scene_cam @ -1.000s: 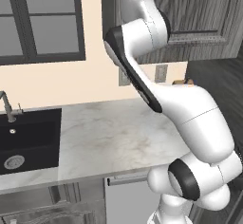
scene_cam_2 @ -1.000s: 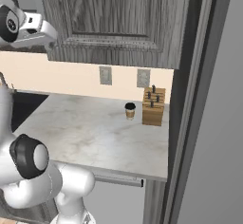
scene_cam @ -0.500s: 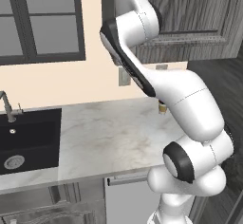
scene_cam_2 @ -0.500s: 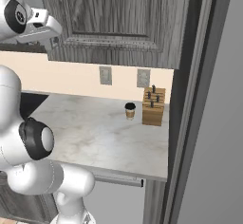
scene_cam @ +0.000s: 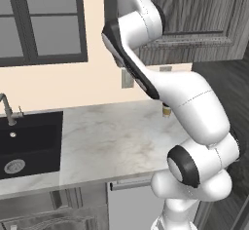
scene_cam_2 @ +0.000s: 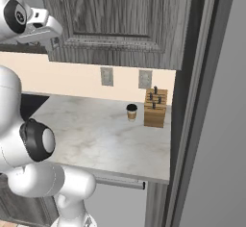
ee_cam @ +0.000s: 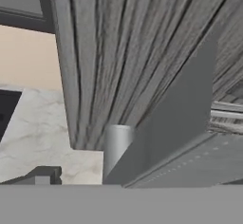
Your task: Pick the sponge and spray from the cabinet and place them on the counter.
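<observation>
Dark grey wood-grain cabinet [scene_cam_2: 120, 19] hangs above the marble bench [scene_cam: 112, 141], door closed in the base views. Tool [scene_cam_2: 50, 31] is raised at the cabinet's lower left corner, jaws fully apart, nothing held. Paper cup [scene_cam_2: 131, 112] stands on the bench below the cabinet, just beside the knife block [scene_cam_2: 155, 108]. Sponge and spray location: cannot tell.

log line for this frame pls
phase: reaching up to cabinet | cabinet doors: closed | gripper: open, empty | sponge, spray: not out | counter: coffee cup, knife block
</observation>
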Tool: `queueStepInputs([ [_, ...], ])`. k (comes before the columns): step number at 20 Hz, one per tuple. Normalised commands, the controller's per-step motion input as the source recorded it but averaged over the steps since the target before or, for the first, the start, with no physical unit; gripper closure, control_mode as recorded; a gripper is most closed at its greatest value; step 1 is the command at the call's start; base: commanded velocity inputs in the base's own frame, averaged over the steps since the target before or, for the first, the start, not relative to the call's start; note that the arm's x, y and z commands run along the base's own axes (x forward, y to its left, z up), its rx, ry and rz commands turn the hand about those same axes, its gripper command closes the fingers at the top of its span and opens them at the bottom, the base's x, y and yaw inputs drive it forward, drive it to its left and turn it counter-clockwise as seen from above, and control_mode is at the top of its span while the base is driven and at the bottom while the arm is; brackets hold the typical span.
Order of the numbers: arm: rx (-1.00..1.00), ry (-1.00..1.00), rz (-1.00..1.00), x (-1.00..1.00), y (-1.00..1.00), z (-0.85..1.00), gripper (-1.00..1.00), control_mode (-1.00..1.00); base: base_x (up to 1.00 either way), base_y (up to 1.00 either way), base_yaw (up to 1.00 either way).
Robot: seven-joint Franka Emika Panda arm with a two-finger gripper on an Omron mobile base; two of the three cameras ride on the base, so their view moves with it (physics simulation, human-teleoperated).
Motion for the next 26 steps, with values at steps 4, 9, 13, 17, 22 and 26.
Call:
queueStepInputs([
  [4,-0.02,-0.19,0.0,0.09,0.02,-0.02,-1.0,-1.0,0.0,0.0,0.0],
  [9,-0.01,-0.18,0.0,0.18,0.0,-0.08,-1.0,-1.0,0.0,0.0,0.0],
  [13,0.0,-0.13,0.0,0.33,-0.01,-0.08,-1.0,-1.0,0.0,0.0,0.0],
  [17,0.0,-0.08,0.01,0.2,0.01,-0.04,1.0,-1.0,0.0,0.0,0.0],
  [22,0.01,0.01,0.01,0.11,-0.05,0.0,1.0,-1.0,0.0,0.0,0.0],
  [26,0.0,0.02,0.0,0.06,-0.05,0.0,1.0,-1.0,0.0,0.0,0.0],
])
